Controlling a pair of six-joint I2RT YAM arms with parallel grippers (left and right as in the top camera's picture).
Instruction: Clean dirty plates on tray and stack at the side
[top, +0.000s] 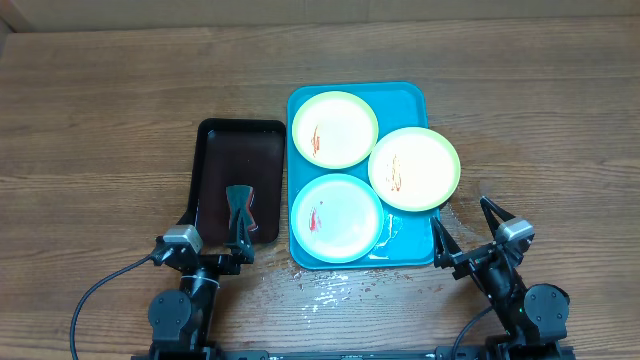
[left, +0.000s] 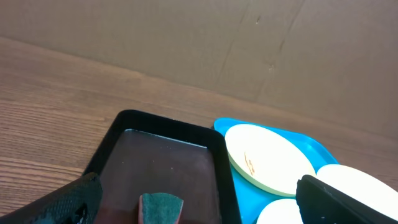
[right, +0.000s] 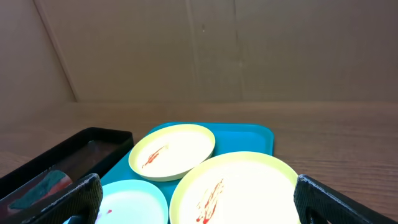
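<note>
The turquoise tray (top: 408, 96) holds three green-rimmed plates. The far-left plate (top: 335, 128) and the right plate (top: 414, 168) carry orange-red sauce streaks, and the right plate overhangs the tray's right rim. The near plate (top: 336, 217) has a small red spot. My left gripper (top: 215, 230) is open and empty over the near end of the dark tray (top: 215, 165). My right gripper (top: 467, 228) is open and empty just right of the turquoise tray's near corner. In the right wrist view the right gripper (right: 199, 202) frames the streaked plate (right: 239, 186).
A green-topped sponge (top: 240, 207) lies in the dark tray and shows between the left fingers (left: 160, 208). Wet patches (top: 330, 290) lie on the wooden table in front of the turquoise tray. A cardboard wall stands behind the table.
</note>
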